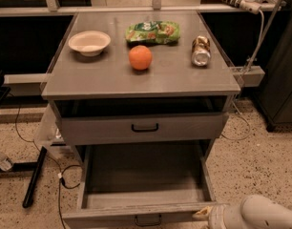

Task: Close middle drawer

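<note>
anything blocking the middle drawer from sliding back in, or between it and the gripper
Nothing visible does. The middle drawer is pulled far out, nothing shows inside its box, and nothing shows in the opening behind it. The gripper is at the right end of the drawer's front, with nothing between them.
</note>
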